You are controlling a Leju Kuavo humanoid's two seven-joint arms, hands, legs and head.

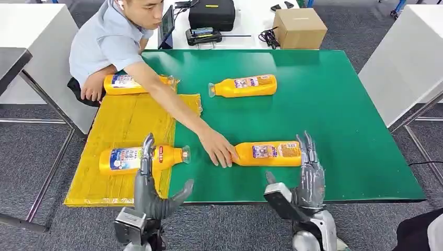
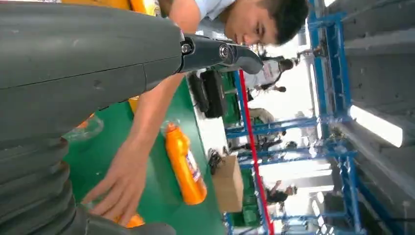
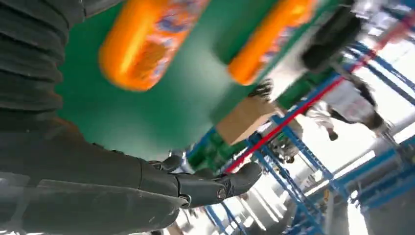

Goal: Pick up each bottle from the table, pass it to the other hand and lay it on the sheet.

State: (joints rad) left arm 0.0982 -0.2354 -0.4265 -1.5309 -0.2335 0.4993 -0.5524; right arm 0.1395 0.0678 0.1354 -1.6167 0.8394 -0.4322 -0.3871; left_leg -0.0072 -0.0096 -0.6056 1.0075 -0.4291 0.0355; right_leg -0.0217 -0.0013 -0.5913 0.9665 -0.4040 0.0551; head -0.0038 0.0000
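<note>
Near bottle [image 1: 267,153] lies just ahead of right hand [image 1: 309,178], fingertips beside its base. Person's hand [image 1: 219,149] grips the cap end. Both hands spread, holding nothing; left hand [image 1: 151,185] over the sheet [image 1: 120,125]. Risk: reaching now strikes the person.

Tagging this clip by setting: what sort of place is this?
Probably a robot lab or industrial workshop, not a home: a green work table on grey carpet, blue metal racking in the background, and a black equipment case with a cardboard box on a white bench.
</note>
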